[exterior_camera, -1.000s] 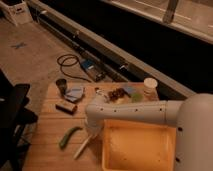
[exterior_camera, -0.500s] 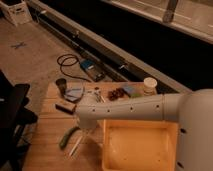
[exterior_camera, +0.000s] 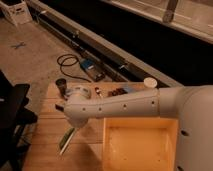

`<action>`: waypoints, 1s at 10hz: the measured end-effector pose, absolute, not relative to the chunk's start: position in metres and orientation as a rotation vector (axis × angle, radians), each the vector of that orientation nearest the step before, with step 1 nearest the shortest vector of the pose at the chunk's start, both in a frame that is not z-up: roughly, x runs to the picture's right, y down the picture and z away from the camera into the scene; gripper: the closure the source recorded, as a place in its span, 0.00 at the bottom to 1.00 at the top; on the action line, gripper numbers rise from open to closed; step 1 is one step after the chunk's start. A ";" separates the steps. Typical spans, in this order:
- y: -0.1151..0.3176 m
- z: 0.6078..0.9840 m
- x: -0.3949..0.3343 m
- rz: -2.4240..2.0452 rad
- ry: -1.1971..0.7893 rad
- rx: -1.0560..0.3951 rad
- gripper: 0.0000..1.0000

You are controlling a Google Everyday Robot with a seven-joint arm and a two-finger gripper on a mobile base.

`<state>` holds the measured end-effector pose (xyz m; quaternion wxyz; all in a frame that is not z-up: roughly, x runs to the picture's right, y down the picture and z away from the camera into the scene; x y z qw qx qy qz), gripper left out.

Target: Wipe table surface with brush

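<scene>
- Table [exterior_camera: 50,125]: flat, light wood planks, under the tub.
- Arm [exterior_camera: 120,105]: smooth, white, round, just behind the tub.
- Tub [exterior_camera: 106,145]: yellow plastic box.
- Brush [exterior_camera: 69,137]: thin white stick, left of tub.
- Gripper: hidden by the arm, left of tub; cannot tell its grip.

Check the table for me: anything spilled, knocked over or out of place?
Nothing spilled or tipped that shows. The brush hangs slanted above the table surface right beside the green vegetable. The arm's elbow hides the gripper and much of that surface.
</scene>
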<state>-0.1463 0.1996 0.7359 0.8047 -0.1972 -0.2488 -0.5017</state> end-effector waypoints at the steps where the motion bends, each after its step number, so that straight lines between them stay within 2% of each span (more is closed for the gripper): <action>1: 0.211 0.740 -0.149 -1.064 -0.559 -0.434 1.00; 5: 0.257 0.755 -0.141 -0.999 -0.607 -0.526 1.00; 8: 0.239 0.762 -0.109 -0.988 -0.530 -0.557 1.00; 10: 0.225 0.781 -0.102 -0.993 -0.515 -0.564 1.00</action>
